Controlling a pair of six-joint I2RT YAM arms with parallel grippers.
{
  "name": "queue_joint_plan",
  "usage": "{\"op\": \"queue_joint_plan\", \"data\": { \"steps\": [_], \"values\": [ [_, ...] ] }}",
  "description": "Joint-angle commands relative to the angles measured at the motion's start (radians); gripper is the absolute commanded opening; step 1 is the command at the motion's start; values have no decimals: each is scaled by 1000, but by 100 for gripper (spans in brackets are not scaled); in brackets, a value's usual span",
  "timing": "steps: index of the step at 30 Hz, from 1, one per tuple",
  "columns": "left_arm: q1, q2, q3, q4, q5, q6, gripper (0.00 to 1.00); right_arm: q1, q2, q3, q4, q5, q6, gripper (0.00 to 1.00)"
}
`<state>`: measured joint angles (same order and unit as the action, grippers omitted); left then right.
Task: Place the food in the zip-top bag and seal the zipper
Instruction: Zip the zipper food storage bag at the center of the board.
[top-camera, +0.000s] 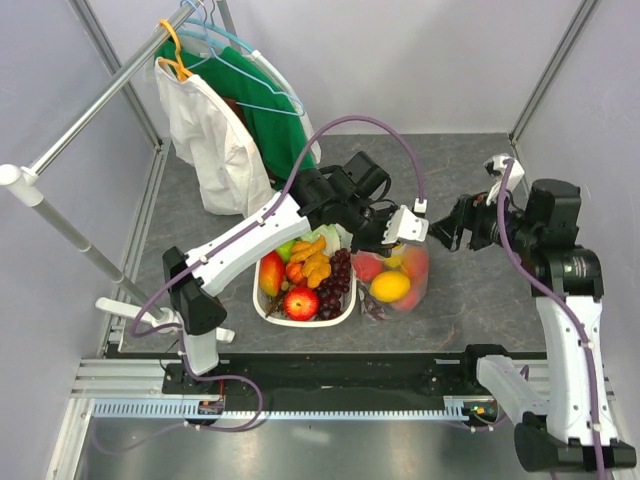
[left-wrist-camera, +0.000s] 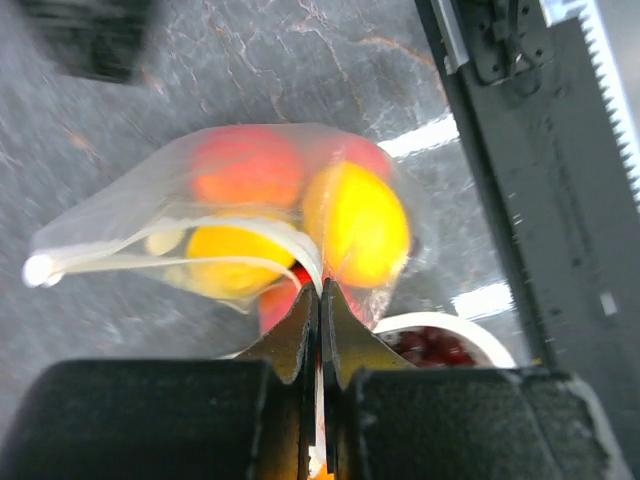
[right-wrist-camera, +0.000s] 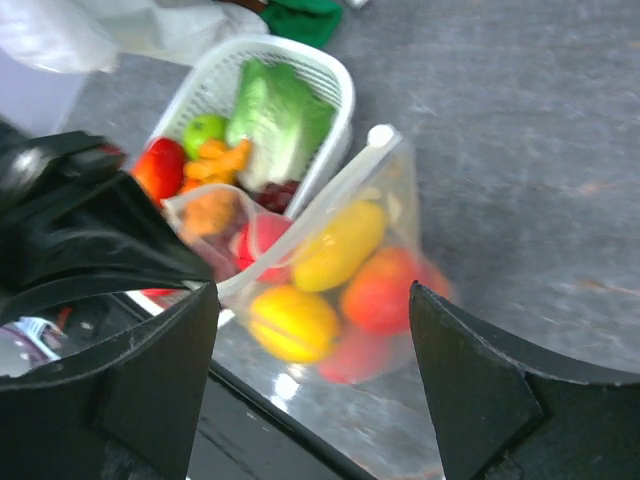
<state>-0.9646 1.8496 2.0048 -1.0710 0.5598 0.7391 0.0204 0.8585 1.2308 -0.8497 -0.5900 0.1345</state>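
Your left tool (left-wrist-camera: 320, 300) is clamped on the bag (left-wrist-camera: 240, 170) at its mouth edge; your right tool (right-wrist-camera: 310, 310) hangs jaws apart, holding nothing. Bag sits on the worktop (top-camera: 470, 290) just beside the basket (top-camera: 300, 320), fruit (left-wrist-camera: 355, 225) inside, mouth gaping. Loading looks finished: next, grip the bag's mouth with the right tool and seal the zipper

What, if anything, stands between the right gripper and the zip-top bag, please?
Nothing visible does: only tabletop lies between the open right gripper and the zip-top bag. The left gripper, shut on the bag's mouth edge at the basket side, is off that path.
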Motion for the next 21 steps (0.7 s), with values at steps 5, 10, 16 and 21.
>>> {"op": "queue_joint_plan", "data": {
  "steps": [5, 10, 16, 21],
  "values": [
    [4, 33, 57, 28, 11, 325, 2, -365, 278, 160, -247, -346, -433, 84],
    [4, -50, -15, 60, 57, 523, 2, -488, 494, 273, -608, -464, -909, 81],
    [-46, -233, -297, 146, 91, 736, 2, -501, 399, 118, -608, -520, -1239, 79],
    [-111, -337, -488, 201, 68, 780, 2, -443, 405, 59, -608, -619, -1329, 81]
  ]
}}
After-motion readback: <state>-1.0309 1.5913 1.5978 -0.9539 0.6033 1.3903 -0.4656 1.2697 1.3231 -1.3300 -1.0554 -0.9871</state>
